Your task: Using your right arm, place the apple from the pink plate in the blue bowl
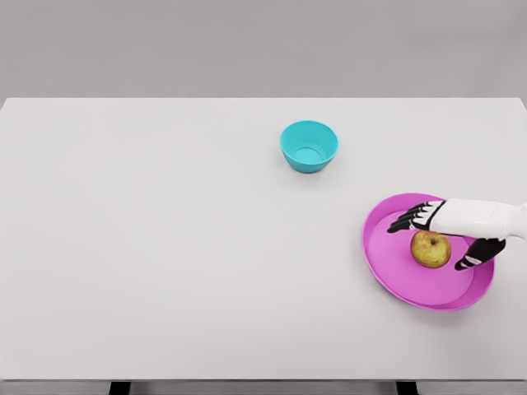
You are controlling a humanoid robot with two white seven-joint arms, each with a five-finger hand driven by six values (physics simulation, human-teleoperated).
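Observation:
A yellow-green apple (431, 249) lies in the middle of the pink plate (387, 259) at the table's right side. My right hand (436, 239) comes in from the right edge and hovers just over the apple, fingers (409, 220) spread past its far side and thumb (478, 253) on its near right side. The hand is open and does not hold the apple. The blue bowl (309, 146) stands empty farther back, left of the plate. My left arm does not show.
The white table (165, 247) spans the whole view, with its front edge at the bottom and its back edge at the grey wall.

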